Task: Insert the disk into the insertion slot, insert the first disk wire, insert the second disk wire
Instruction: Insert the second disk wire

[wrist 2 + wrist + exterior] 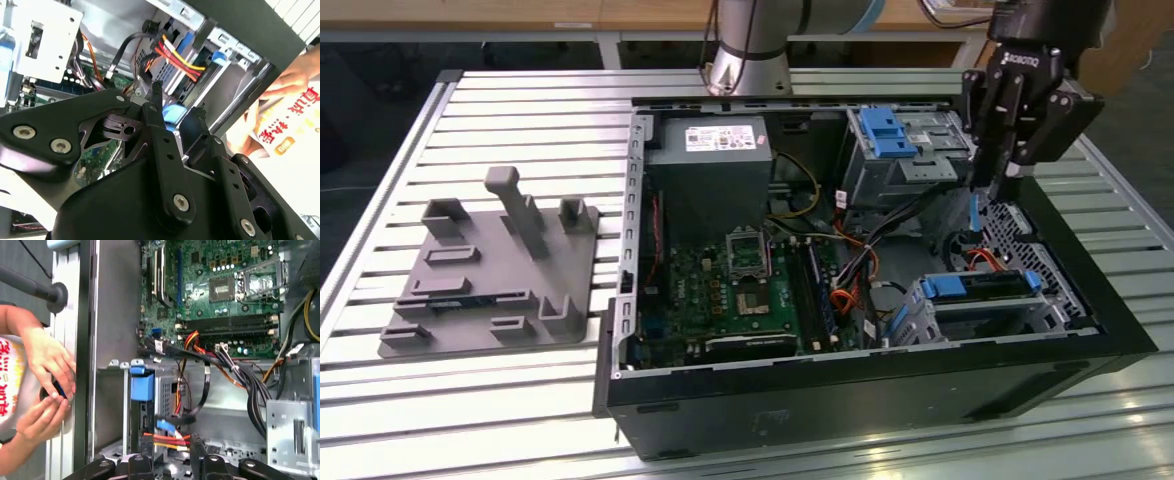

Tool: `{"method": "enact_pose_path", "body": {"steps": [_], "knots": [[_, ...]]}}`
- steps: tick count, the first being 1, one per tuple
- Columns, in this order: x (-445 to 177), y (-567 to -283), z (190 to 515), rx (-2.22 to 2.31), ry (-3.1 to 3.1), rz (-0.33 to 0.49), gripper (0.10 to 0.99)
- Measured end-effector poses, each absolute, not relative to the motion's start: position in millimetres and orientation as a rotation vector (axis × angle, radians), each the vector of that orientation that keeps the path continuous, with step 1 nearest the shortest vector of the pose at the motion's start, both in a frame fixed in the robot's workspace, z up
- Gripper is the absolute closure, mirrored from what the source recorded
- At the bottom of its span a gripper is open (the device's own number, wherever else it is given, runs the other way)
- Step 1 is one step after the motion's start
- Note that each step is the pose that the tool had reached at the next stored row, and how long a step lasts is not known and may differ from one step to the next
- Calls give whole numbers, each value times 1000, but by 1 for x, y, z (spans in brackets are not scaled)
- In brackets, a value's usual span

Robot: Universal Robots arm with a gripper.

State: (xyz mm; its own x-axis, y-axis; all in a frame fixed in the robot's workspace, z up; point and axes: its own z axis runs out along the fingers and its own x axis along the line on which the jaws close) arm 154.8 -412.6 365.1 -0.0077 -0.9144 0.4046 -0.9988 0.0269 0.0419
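The disk (983, 288) sits in the slot (1051, 318) inside the open case (854, 395) on the bench (467, 400). Just beside it the gripper (985, 190) hangs, jaws part open, holding nothing.

Power supply label (724, 138) illegible; red characters on hand-held packet (285, 130).

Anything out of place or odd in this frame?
Yes: a person's hands are at the outer edge of the computer case, holding a white item with red print, close to the tool inside it. Nothing else looks askew or damaged.
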Motion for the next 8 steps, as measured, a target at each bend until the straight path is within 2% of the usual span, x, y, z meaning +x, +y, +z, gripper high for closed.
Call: {"method": "enact_pose_path", "body": {"steps": [8], "knots": [[143, -407, 358, 1927, -1964, 413, 667]]}}
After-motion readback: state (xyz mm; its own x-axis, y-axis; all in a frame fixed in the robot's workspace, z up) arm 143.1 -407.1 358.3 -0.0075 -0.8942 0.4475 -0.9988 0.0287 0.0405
